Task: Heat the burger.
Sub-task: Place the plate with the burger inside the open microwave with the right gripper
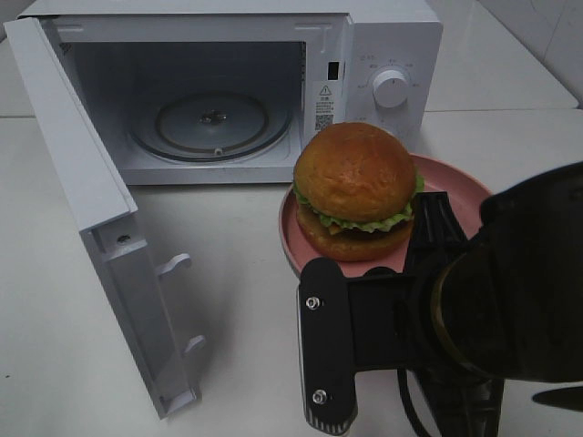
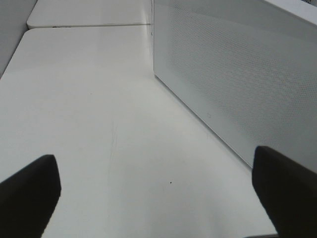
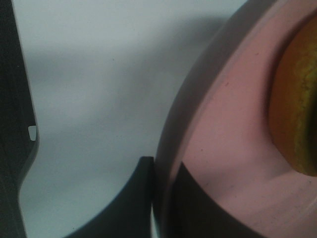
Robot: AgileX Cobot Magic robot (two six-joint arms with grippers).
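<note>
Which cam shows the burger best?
Exterior high: the whole burger shows, sitting on the plate before the open microwave. Right wrist catches only a sliver of its bun edge; left wrist shows none of it.

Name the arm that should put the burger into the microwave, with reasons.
Right. The right gripper is shut on the rim of the pink plate, with the burger on it, just in front of the open microwave. The left gripper stands open over the table, holding nothing.

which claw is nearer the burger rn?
Right. The right claw grips the plate rim beside the burger; left claw hangs open over the table by the microwave, no burger in view.
</note>
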